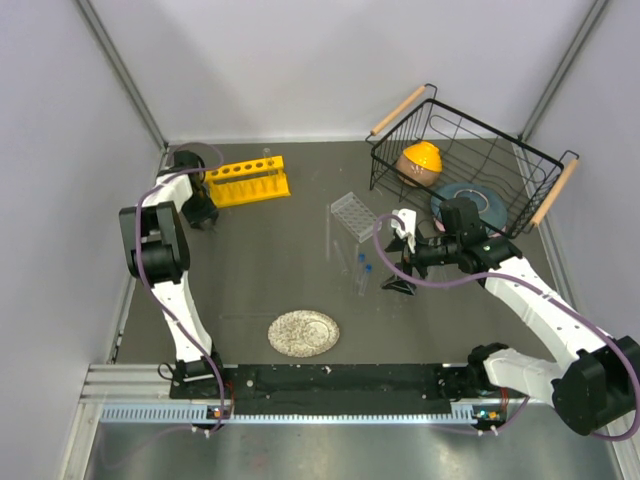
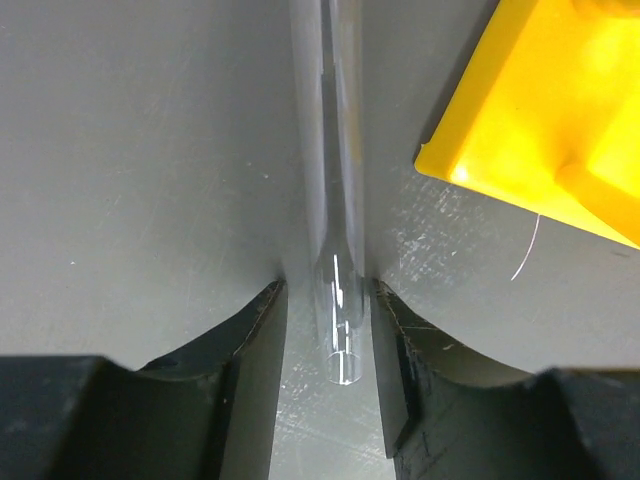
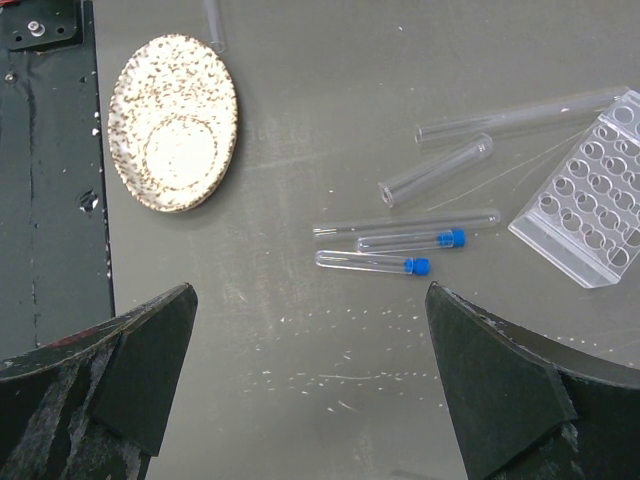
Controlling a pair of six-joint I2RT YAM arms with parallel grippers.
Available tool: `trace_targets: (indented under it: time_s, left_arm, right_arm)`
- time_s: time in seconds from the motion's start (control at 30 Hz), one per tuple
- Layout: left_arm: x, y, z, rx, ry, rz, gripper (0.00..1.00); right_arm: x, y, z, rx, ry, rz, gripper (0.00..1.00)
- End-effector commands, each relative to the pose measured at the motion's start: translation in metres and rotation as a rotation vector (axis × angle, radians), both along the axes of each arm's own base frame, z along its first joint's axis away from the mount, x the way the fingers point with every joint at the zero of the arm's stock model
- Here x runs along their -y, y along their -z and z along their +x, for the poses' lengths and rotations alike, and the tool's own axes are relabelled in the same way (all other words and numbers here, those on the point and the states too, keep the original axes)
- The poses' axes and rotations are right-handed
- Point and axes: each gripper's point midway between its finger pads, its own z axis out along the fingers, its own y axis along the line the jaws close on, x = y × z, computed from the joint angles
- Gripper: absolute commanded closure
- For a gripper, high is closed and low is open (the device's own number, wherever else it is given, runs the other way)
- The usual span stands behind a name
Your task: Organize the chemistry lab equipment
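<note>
The yellow six-hole rack point(image 1: 248, 180) stands at the back left; its corner shows in the left wrist view point(image 2: 545, 110). My left gripper point(image 1: 200, 215) is beside it, low over the table. Its jaws point(image 2: 327, 287) are open and straddle a clear glass test tube point(image 2: 338, 220), with small gaps on both sides. My right gripper point(image 1: 400, 265) is wide open and empty point(image 3: 308, 290) above the table. Beyond it lie two blue-capped vials point(image 3: 410, 240), three bare test tubes point(image 3: 435, 170) and the clear grid rack point(image 3: 585, 215), which also shows in the top view point(image 1: 353, 215).
A round speckled plate point(image 1: 303, 333) lies near the front edge, also seen in the right wrist view point(image 3: 175, 125). A black wire basket point(image 1: 520, 150) with wooden handles stands at the back right, holding an orange-yellow object point(image 1: 420, 162) and a blue-grey disc point(image 1: 470, 205).
</note>
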Motion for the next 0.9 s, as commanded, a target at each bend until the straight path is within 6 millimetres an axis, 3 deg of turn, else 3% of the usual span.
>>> trace_targets:
  time_s: [0.0, 0.07, 0.2, 0.37, 0.4, 0.47, 0.5, 0.57, 0.6, 0.63, 0.67, 0.7, 0.77, 0.8, 0.83, 0.87]
  left_arm:
    - [-0.004, 0.0, -0.001, -0.015, 0.01, 0.029, 0.61]
    - [-0.006, 0.0, -0.003, -0.018, 0.008, 0.034, 0.66]
    - [-0.005, 0.001, -0.012, -0.016, -0.001, 0.04, 0.86]
    - [0.001, -0.005, -0.028, 0.02, -0.016, 0.028, 0.92]
    - [0.001, -0.016, -0.028, 0.055, -0.023, 0.027, 0.93]
    - [0.005, -0.017, -0.039, 0.061, -0.034, 0.014, 0.94]
    - [0.006, -0.032, -0.041, 0.101, -0.038, 0.014, 0.94]
    - [0.012, -0.033, -0.057, 0.109, -0.053, -0.005, 0.94]
    - [0.015, -0.051, -0.058, 0.17, -0.052, -0.015, 0.94]
    - [0.018, -0.056, -0.063, 0.189, -0.053, -0.023, 0.94]
    - [0.023, -0.051, -0.076, 0.179, -0.057, -0.041, 0.95]
    - [0.03, -0.071, -0.079, 0.245, -0.045, -0.068, 0.95]
    - [0.041, -0.07, -0.098, 0.256, -0.04, -0.108, 0.95]
    - [0.052, -0.089, -0.102, 0.327, -0.011, -0.147, 0.95]
    - [0.059, -0.085, -0.113, 0.325, 0.001, -0.171, 0.95]
    - [0.066, -0.1, -0.118, 0.387, 0.024, -0.19, 0.95]
  right_arm:
    - [-0.001, -0.009, 0.002, 0.047, -0.019, 0.026, 0.01]
    - [-0.001, -0.009, 0.001, 0.049, -0.021, 0.026, 0.01]
    - [0.0, -0.009, 0.002, 0.055, -0.016, 0.022, 0.01]
    - [0.0, -0.01, 0.001, 0.064, -0.019, 0.024, 0.01]
    - [0.0, -0.01, 0.001, 0.064, -0.019, 0.024, 0.01]
    - [0.0, -0.012, -0.001, 0.065, -0.023, 0.03, 0.01]
    - [-0.001, -0.013, -0.001, 0.067, -0.025, 0.033, 0.01]
    - [-0.001, -0.015, -0.003, 0.067, -0.031, 0.044, 0.01]
    - [-0.002, -0.016, -0.004, 0.063, -0.035, 0.047, 0.01]
    - [-0.003, -0.016, -0.005, 0.061, -0.042, 0.053, 0.01]
    - [-0.003, -0.017, -0.006, 0.058, -0.045, 0.058, 0.01]
    - [-0.004, -0.017, -0.007, 0.052, -0.048, 0.061, 0.01]
    - [-0.005, -0.018, -0.01, 0.043, -0.06, 0.073, 0.01]
    - [-0.006, -0.018, -0.011, 0.04, -0.064, 0.077, 0.01]
    - [-0.006, -0.019, -0.012, 0.036, -0.07, 0.084, 0.01]
    - [-0.006, -0.018, -0.014, 0.031, -0.072, 0.086, 0.01]
